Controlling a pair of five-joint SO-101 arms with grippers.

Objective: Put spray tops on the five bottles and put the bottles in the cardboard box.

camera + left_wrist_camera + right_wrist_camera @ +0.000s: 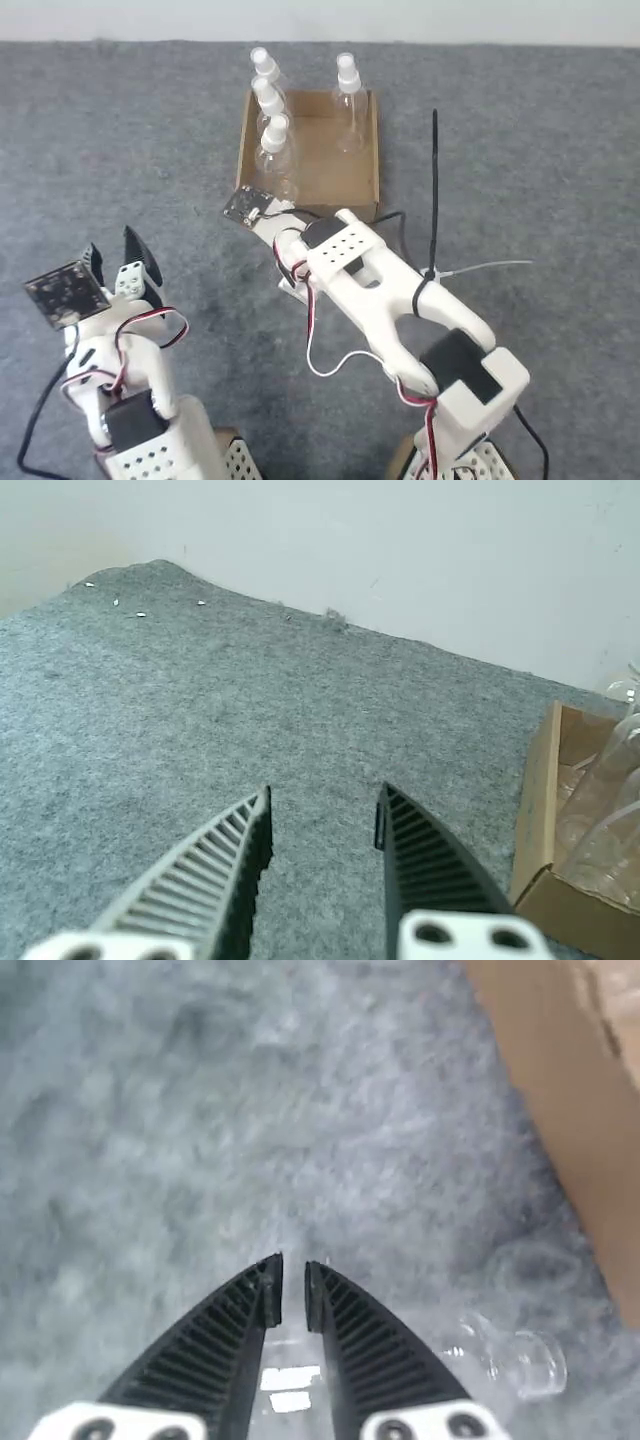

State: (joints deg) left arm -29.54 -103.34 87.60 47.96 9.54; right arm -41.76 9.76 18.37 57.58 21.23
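We see the box point(374, 150) in the upper middle of the high view, on the grey surface point(150, 150). Three bottles point(275, 150) stand in a row along its left wall and a fourth bottle point(347, 110) stands near its upper right corner, each with a white spray top point(348, 68). The right arm point(400, 300) stretches from the lower right up to the box's lower left corner. In its wrist view we find the right gripper point(293, 1265) with its jaws drawn almost together, only a thin slit between the tips, low over the surface. White glare shows between them farther back, on a clear fifth bottle point(505, 1355) that lies on its side on the surface, near the box's outer wall. At the lower left of the high view, well apart from the box, the left gripper point(112, 245) holds its jaws partly open on nothing.
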